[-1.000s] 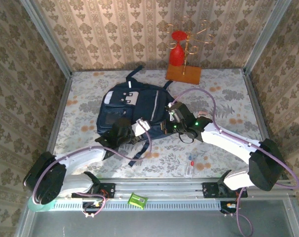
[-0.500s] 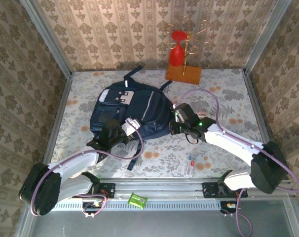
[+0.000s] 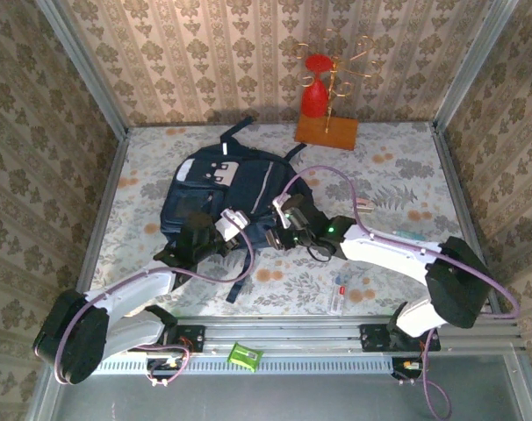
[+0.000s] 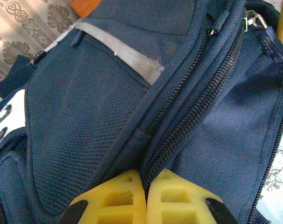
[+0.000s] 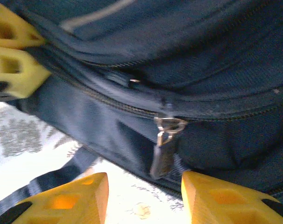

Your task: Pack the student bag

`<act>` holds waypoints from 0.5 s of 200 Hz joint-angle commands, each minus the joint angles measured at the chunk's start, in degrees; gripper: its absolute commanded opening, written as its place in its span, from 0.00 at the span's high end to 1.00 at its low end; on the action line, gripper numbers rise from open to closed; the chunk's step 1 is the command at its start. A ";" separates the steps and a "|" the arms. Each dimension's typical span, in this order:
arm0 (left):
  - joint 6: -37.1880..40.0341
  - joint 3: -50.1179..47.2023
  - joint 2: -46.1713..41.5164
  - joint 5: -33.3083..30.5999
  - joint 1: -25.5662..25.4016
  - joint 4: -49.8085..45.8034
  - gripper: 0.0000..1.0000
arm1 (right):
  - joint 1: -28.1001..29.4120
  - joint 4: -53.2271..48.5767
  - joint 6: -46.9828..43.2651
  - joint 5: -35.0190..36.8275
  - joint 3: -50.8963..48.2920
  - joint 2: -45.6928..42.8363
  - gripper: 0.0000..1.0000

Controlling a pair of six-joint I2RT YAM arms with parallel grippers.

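The dark navy fabric student bag (image 3: 226, 189) lies left of centre. Your left gripper (image 4: 145, 186) pinches its zipper seam; your right gripper (image 5: 144, 196), jaws apart, faces the metal zipper pull (image 5: 164, 149) hanging just beyond.

- Gold wire stand (image 3: 343, 66) on rectangular wooden base (image 3: 326, 132), far end of floral tabletop (image 3: 398, 167).
- Red upturned glass (image 3: 313, 95) on that stand.
- Small green box (image 3: 245, 355) on near metal rail (image 3: 319, 337).
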 commanded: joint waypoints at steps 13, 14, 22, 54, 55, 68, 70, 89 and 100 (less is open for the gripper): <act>-3.33 0.35 -2.21 0.52 0.48 4.89 1.00 | 1.06 0.02 -0.60 8.58 3.66 3.34 0.54; -3.33 0.35 -2.21 0.52 0.48 4.94 1.00 | 1.05 -0.01 -0.63 8.72 3.73 3.45 0.54; -3.37 0.40 -2.21 0.59 0.48 4.91 1.00 | 1.20 0.24 -0.80 9.41 3.88 3.94 0.55; -3.39 0.31 -2.19 0.77 0.48 4.90 1.00 | 1.18 2.07 -1.12 11.30 4.25 5.21 0.62; -3.40 0.33 -2.20 0.73 0.48 4.89 1.00 | 1.19 2.07 -1.10 11.40 4.33 5.27 0.62; -3.40 0.27 -2.21 0.70 0.49 4.98 1.00 | 1.20 2.33 -1.70 12.70 4.92 5.91 0.67; -3.41 0.27 -2.21 0.70 0.53 4.98 1.00 | 1.14 2.28 -1.77 12.94 5.02 5.93 0.68; -3.33 0.03 -2.44 0.61 0.50 4.89 1.00 | 1.14 2.62 -2.61 15.12 5.29 6.12 0.74; -3.20 -0.04 -2.55 0.37 0.56 4.89 1.00 | 0.91 2.91 -3.30 15.45 5.07 5.97 0.81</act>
